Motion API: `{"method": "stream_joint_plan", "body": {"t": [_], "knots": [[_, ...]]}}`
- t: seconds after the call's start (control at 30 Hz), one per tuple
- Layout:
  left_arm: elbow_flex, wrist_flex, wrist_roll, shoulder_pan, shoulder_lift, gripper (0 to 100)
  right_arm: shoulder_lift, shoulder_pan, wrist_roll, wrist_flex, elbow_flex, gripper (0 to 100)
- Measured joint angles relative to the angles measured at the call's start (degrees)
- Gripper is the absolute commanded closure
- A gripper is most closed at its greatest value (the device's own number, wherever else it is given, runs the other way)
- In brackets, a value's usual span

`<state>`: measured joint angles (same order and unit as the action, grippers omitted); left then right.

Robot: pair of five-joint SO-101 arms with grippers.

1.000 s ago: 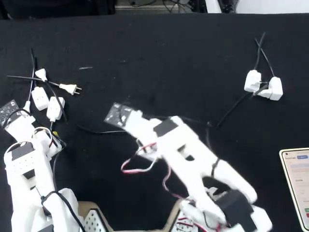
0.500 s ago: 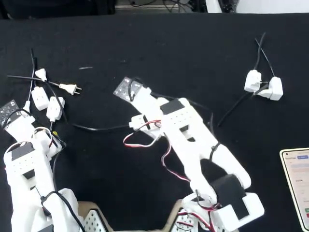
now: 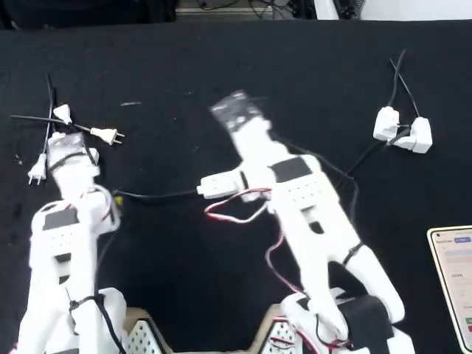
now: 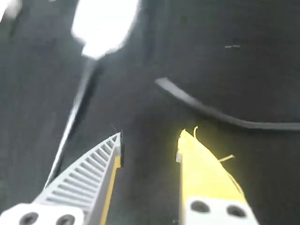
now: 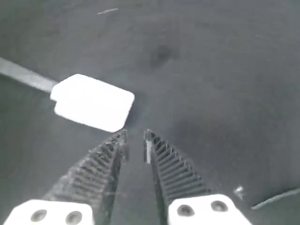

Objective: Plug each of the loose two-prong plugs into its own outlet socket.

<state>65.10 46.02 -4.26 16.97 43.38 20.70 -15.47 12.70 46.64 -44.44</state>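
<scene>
View from above: three loose plugs lie on the left side of a black table (image 3: 147, 59). One plug (image 3: 108, 135) has its long axis across the table, prongs aimed at the middle and cord trailing off toward the left edge. A second plug (image 3: 35, 171) lies nearer the arms, prongs aimed at the near edge and cord running away behind it. A third plug (image 3: 63, 113), farther back, is too small to tell which way it points. The left gripper (image 3: 65, 144) sits nearer the arms than all three. The right gripper (image 3: 234, 109) hangs over the middle of the table, well apart from the two sockets (image 3: 386, 123), which lie touching at the far right with black leads fanning out from them. A black cable (image 3: 155, 195) crosses the table between the two arms, and a phone (image 3: 451, 273) rests at the right edge. At the left wrist, the left gripper (image 4: 149, 140) is partly open, with nothing between its grey and yellow fingers. Ahead of it lies a blurred white body (image 4: 105, 21), whose cord runs back past the grey finger, and a dark cord (image 4: 211, 112) curves beside the yellow one. At the right wrist, the right gripper (image 5: 135, 136) shows only a narrow gap and holds nothing. A white block (image 5: 91, 103) lies just beside one fingertip with its lead running away; whether it is a plug or a socket cannot be told.
</scene>
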Motion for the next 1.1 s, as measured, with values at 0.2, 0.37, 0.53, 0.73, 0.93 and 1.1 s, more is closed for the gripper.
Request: {"method": "stream_joint_plan", "body": {"t": [0.2,0.37,0.53,0.73,0.93,1.1], "knots": [[-12.22,8.09,-1.32,-8.53,-3.52,79,0.0,7.21,-10.02,-15.21,-10.11,94.2],[-25.67,14.95,-1.76,-15.12,-16.18,79,0.09,8.0,-12.48,-21.19,-13.89,94.1],[-33.76,16.26,-1.67,-19.16,-31.21,80,0.09,6.77,-13.63,-29.36,-18.64,94.1],[-35.78,10.11,-0.97,-20.57,-41.14,80,0.09,0.26,-13.54,-39.82,-24.62,94.2],[-34.99,1.14,5.36,-22.59,-41.58,80,-0.7,-0.18,-13.54,-45.63,-25.49,94.2],[-32.53,-4.31,8.18,-24.7,-42.2,80,-8.62,-0.09,-13.63,-47.03,-22.86,94.2]]}}
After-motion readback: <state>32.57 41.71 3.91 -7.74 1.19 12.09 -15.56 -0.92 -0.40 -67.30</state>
